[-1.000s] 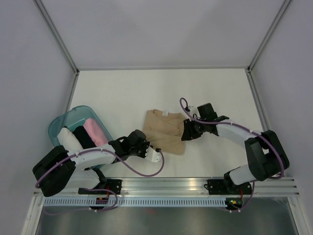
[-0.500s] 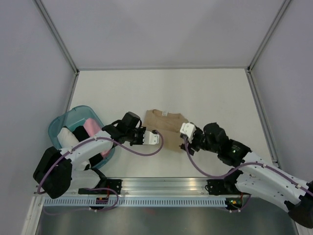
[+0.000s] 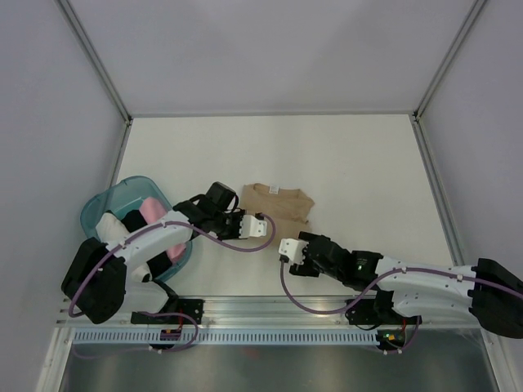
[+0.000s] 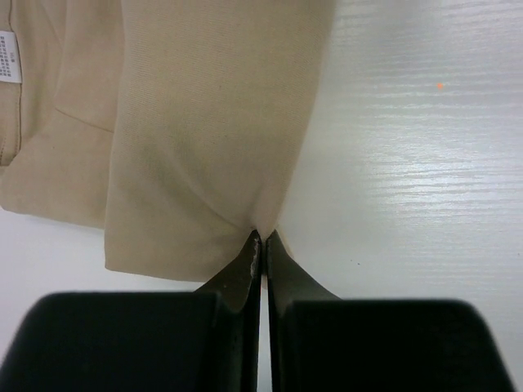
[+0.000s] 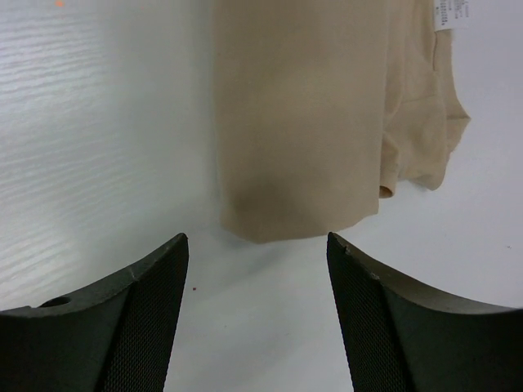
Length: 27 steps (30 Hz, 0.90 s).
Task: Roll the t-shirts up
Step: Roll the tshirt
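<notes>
A tan t-shirt (image 3: 278,204) lies folded on the white table, its neck label (image 4: 6,55) away from me. My left gripper (image 3: 263,226) is at the shirt's near left edge. In the left wrist view its jaws (image 4: 262,238) are shut on a pinch of the tan cloth (image 4: 204,122), which puckers at the tips. My right gripper (image 3: 284,247) sits low on the table just short of the shirt's near hem. It stands open (image 5: 257,245) with only bare table between the fingers, and the tan shirt (image 5: 302,122) lies straight ahead. Pink (image 3: 155,214) and white (image 3: 114,233) rolled t-shirts lie in the basket.
A translucent teal basket (image 3: 98,204) stands at the left near the left arm, with a dark bundle between the rolls. Metal frame posts and grey walls bound the table at the back and sides. A metal rail runs along the near edge.
The right arm swung from the shirt's right side round to its near hem and its jaws opened. The left gripper stayed shut on the cloth and rose a little.
</notes>
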{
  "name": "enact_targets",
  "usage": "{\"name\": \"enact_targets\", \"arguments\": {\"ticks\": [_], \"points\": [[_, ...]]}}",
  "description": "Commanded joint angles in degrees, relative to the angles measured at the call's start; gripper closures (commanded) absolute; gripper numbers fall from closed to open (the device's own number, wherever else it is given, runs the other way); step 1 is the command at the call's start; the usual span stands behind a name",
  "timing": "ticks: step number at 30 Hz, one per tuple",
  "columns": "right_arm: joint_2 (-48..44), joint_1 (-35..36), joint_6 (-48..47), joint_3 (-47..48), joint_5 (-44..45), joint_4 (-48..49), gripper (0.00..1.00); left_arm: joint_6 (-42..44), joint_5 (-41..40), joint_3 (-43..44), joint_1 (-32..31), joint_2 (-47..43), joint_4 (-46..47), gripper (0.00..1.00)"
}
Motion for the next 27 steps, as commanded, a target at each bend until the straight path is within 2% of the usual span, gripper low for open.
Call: {"name": "enact_targets", "arguments": {"ticks": [1, 5, 8, 11, 12, 14, 15, 17, 18, 20, 22, 23, 24, 25, 27], "points": [[2.13, 0.27, 3.22, -0.15, 5.81, 9.76, 0.26, -1.32, 2.96, 2.22, 0.17, 0.87, -1.17, 0.98], [5.47, 0.18, 3.92, -0.24, 5.65, 12.4, 0.24, -1.58, 2.87, 3.01, 0.26, 1.75, -1.61, 0.98], [8.88, -0.34, 3.22, 0.01, 0.99, 12.76, 0.24, -1.76, 2.96, 3.36, 0.52, 2.01, -1.88, 0.98], [12.42, -2.45, 3.4, 1.77, -4.01, 10.12, 0.33, -1.93, 3.31, 3.72, 0.87, 2.19, -2.49, 0.98], [12.68, -3.85, 3.22, 2.56, -4.98, 9.34, 0.47, -2.11, 3.48, 3.63, 1.04, 2.19, -2.93, 0.98], [13.21, -5.44, 3.66, 3.53, -8.06, 8.37, 0.59, -2.02, 3.75, 3.54, 1.31, 1.93, -3.37, 0.98], [13.3, -7.19, 3.75, 5.02, -9.63, 5.49, 0.7, -2.11, 3.84, 3.46, 1.4, 1.84, -4.07, 0.98], [13.13, -8.95, 2.96, 6.52, -13.24, 2.58, 0.82, -2.11, 4.71, 3.45, 1.84, 1.66, -4.95, 0.98], [12.86, -10.27, 2.35, 8.18, -14.3, -0.4, 0.92, -2.2, 5.32, 3.54, 2.01, 1.49, -5.91, 0.98], [12.16, -11.77, 1.29, 10.29, -22.34, -3.31, 0.98, -2.02, 6.91, 3.63, 2.28, 0.7, -9.07, 0.98], [12.77, -15.28, 0.85, 13.29, -27.99, -7.01, 1.0, -3.25, 7.44, 2.5, 2.28, -0.96, -9.09, 0.98], [13.3, -17.12, 0.85, 13.82, -30.71, -7.45, 1.0, -4.21, 7.18, 1.88, 2.28, -1.58, -8.47, 0.9], [13.82, -17.48, 0.59, 14.43, -31.35, -8.07, 1.0, -4.74, 6.74, 1.0, 2.28, -2.11, -7.34, 0.78], [14.26, -17.83, 0.59, 14.61, -31.44, -7.99, 1.0, -5.18, 5.52, 0.04, 2.28, -2.99, -5.67, 0.55], [15.32, -18.1, 0.5, 14.79, -31.88, -7.29, 1.0, -4.4, 5.16, -3.48, 2.19, -5.89, -0.84, 0.42]]}}
